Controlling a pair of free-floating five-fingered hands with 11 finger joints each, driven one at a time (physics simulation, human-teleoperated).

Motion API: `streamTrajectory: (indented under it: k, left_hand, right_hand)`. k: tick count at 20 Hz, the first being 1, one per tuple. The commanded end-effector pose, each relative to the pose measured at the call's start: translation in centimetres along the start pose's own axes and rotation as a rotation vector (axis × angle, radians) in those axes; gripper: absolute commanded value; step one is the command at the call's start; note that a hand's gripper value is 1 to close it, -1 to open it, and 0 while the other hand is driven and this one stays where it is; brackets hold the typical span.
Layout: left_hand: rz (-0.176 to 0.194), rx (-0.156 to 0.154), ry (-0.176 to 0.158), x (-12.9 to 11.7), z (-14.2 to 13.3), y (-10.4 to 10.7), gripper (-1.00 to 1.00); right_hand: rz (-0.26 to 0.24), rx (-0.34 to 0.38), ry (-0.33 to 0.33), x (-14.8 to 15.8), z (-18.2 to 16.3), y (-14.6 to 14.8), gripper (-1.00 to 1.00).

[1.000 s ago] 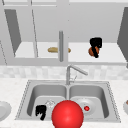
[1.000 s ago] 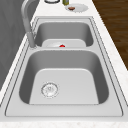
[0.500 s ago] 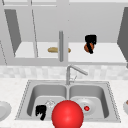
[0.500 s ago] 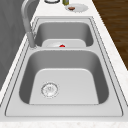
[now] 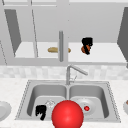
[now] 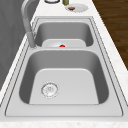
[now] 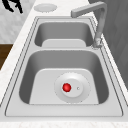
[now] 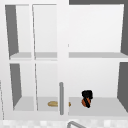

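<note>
My right hand [image 5: 86, 43] is up inside the open wall cabinet, just above its lower shelf [image 5: 105, 53]. Its fingers curl over a small round orange thing [image 5: 83, 49]. In the upper view that hand [image 8: 87, 95] sits on top of the orange thing [image 8: 84, 102]. My left hand [image 5: 41, 111] hangs low before the sink's left basin [image 5: 43, 96], fingers loose and pointing down, holding nothing. The right side view has it [image 7: 13, 5] in the far left corner. A big red ball [image 5: 67, 114] shows at the sink's front edge, right of the left hand.
A tan loaf [image 5: 53, 49] lies on the shelf behind the cabinet door's handle [image 5: 61, 46]. The faucet [image 5: 68, 72] stands behind the divider. A small red thing [image 7: 66, 87] sits on a plate [image 7: 80, 93] in the right basin. Plates [image 5: 3, 110] [image 6: 81, 7] rest on both counters.
My right hand has moved left along the lower shelf with the orange thing under it. The left hand and the red ball have stayed put.
</note>
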Motion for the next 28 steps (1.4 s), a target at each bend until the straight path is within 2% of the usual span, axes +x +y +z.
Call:
streamTrajectory:
  k: [1,8,13,18,19,20,22,25,28]
  left_hand:
    - [0.000,0.000,0.000,0.0,0.0,0.0,0.00]
    - [0.000,0.000,0.000,0.0,0.0,0.0,0.00]
    - [0.000,0.000,0.000,0.0,0.0,0.0,0.00]
    - [0.000,0.000,0.000,0.0,0.0,0.0,0.00]
    - [0.000,0.000,0.000,0.0,0.0,0.0,0.00]
    - [0.000,0.000,0.000,0.0,0.0,0.0,0.00]
    - [0.000,0.000,0.000,0.0,0.0,0.0,0.00]
    - [0.000,0.000,0.000,0.0,0.0,0.0,0.00]
    - [0.000,0.000,0.000,0.0,0.0,0.0,0.00]
  right_hand:
    - [0.006,-0.001,0.001,1.7,-3.4,2.1,1.00]
    - [-0.001,-0.002,0.000,4.1,-9.8,5.6,1.00]
    - [0.027,0.210,-0.062,4.0,-13.0,3.3,1.00]
    - [0.034,0.379,-0.107,3.3,-15.7,1.6,1.00]
    - [0.044,0.414,-0.106,3.0,-15.1,2.0,1.00]
    - [0.033,0.433,-0.107,1.9,-13.9,2.2,1.00]
    - [0.022,0.428,-0.111,2.3,-12.2,3.0,1.00]
    - [0.001,0.384,-0.112,2.0,-10.3,2.8,1.00]
    - [-0.008,0.307,-0.115,1.9,-9.5,2.4,1.00]
